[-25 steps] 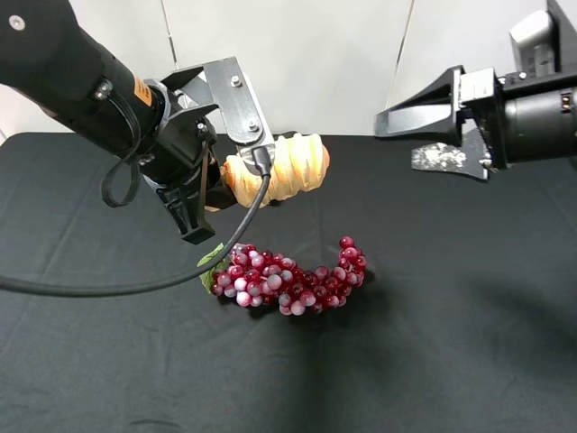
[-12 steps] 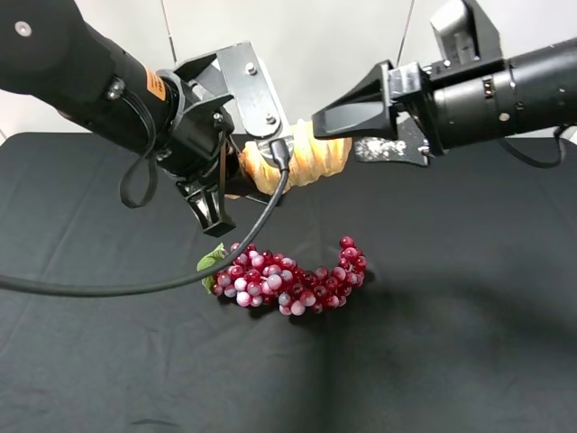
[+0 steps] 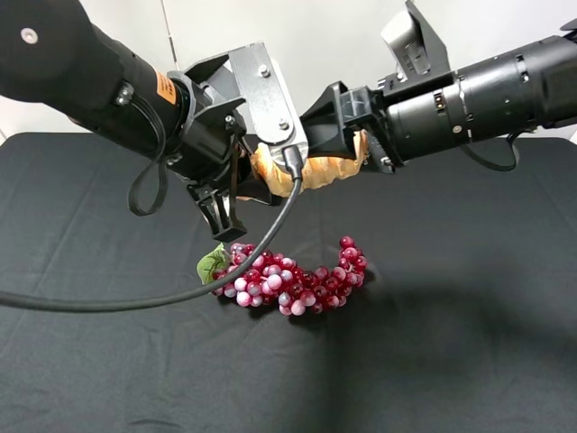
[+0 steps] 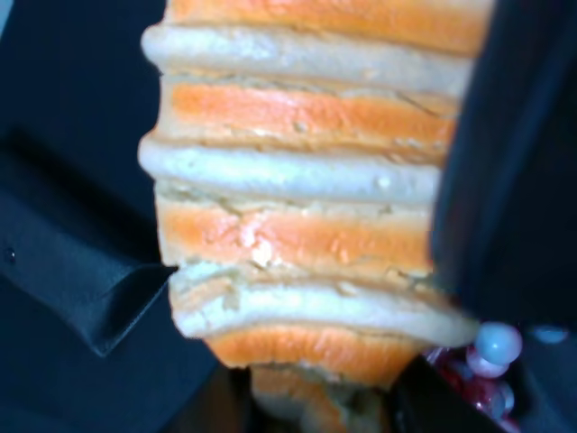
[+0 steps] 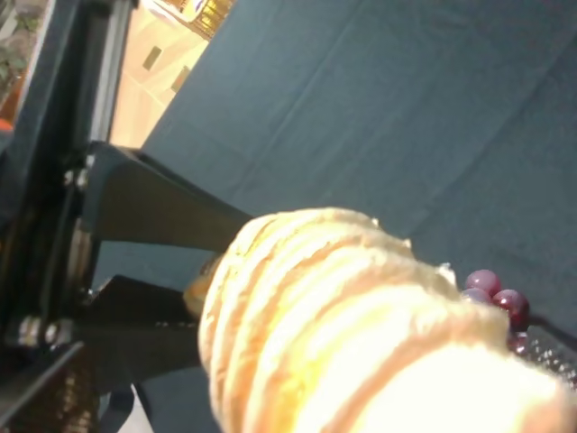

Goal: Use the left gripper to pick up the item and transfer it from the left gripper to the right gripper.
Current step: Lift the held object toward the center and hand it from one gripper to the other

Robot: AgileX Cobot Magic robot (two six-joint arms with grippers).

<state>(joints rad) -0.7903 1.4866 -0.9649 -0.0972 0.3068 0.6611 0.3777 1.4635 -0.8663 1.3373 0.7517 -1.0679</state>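
While the left gripper's [image 3: 243, 180] fingers [image 4: 518, 171] are clamping one end of the item [image 3: 329, 170], the ridged tan roll is hanging in the air, well above the black table [image 3: 469, 316] and over the red grape bunch [image 3: 288, 280]. In the left wrist view the roll [image 4: 306, 244] is sitting squarely between dark fingers on either side.

The right gripper [image 3: 347, 144] is reaching across the middle, and its dark jaws are straddling the roll's free end. The right wrist view is showing the roll [image 5: 361, 334] very close. I cannot tell whether those jaws are pressing on it or only standing beside it.

Judging by this, the pick-up is done and the handover itself is under way. The next move is calling for the right jaws to squeeze firmly on the free end before the left fingers let go; a release before that would likely drop the roll onto the grapes.
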